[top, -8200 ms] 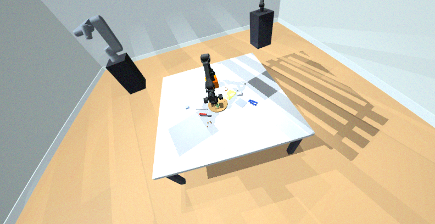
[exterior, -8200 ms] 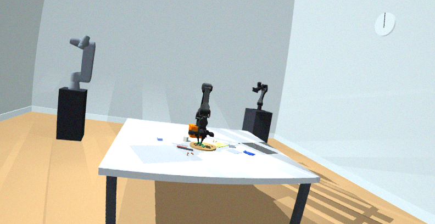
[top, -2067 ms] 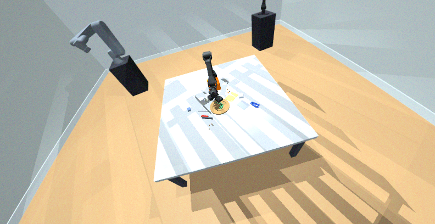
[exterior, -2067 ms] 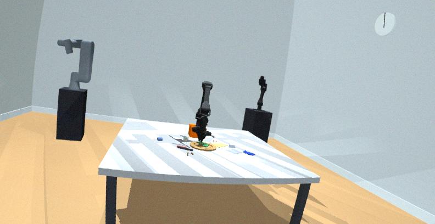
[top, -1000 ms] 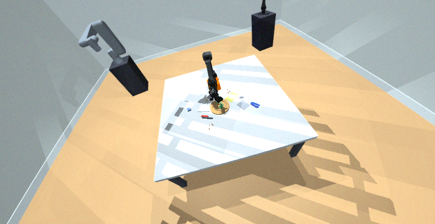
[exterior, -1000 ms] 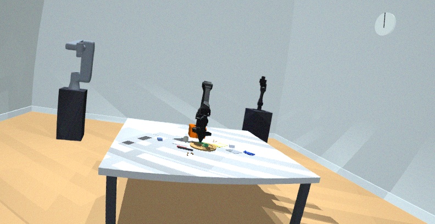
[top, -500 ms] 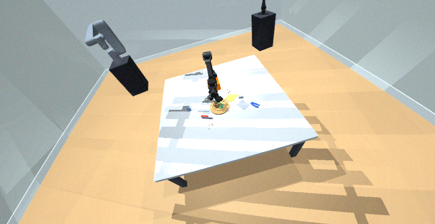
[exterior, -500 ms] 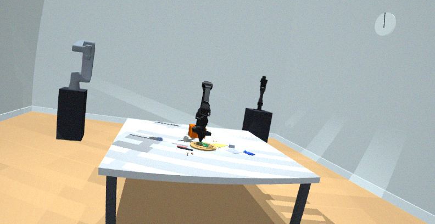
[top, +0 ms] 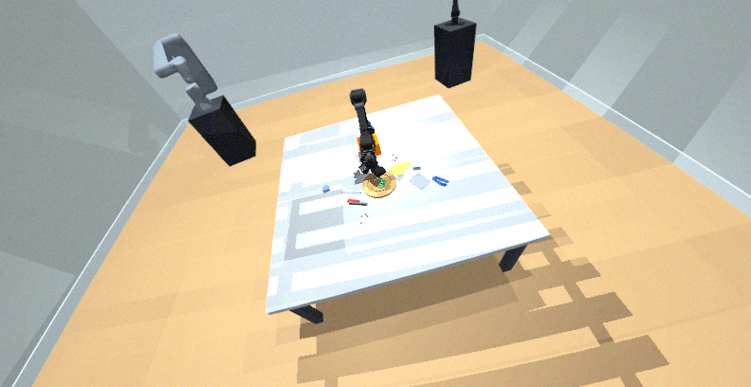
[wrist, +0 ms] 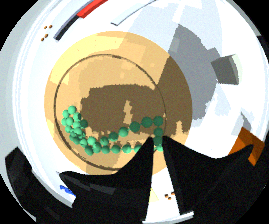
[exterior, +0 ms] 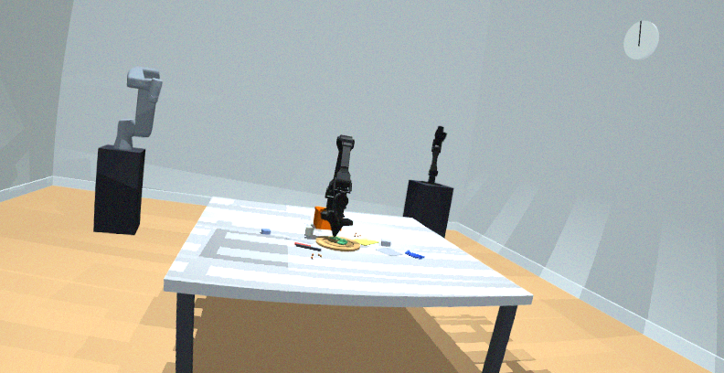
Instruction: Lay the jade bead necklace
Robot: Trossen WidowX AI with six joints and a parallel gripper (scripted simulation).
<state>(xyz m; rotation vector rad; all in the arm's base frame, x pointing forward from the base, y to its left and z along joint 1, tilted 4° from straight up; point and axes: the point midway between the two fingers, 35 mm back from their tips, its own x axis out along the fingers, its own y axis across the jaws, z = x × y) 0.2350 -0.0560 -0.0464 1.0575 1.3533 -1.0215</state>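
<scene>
The round wooden bead board [top: 386, 193] [exterior: 324, 244] [wrist: 115, 42] lies flat on the table, with a thin dark circular groove line. The jade bead necklace [top: 381, 182] [exterior: 342, 241] [wrist: 105, 149] lies on it in a long, narrow double strand, bunched at the left in the wrist view. Most of it lies inside the groove line. My gripper [top: 379, 175] [exterior: 335, 235] [wrist: 158, 139] points down low over the board and is shut on the necklace's right end in the wrist view. The fingertips hide part of the pinched beads.
A red and black pen-like object [top: 357, 201] [exterior: 307, 246] lies beside the board. A grey block [exterior: 309, 230] [wrist: 225, 70] and an orange box [exterior: 319, 217] [wrist: 245, 145] stand near my arm. A yellow sheet [top: 400, 168] and a blue object [top: 440, 180] lie to the right in the top view.
</scene>
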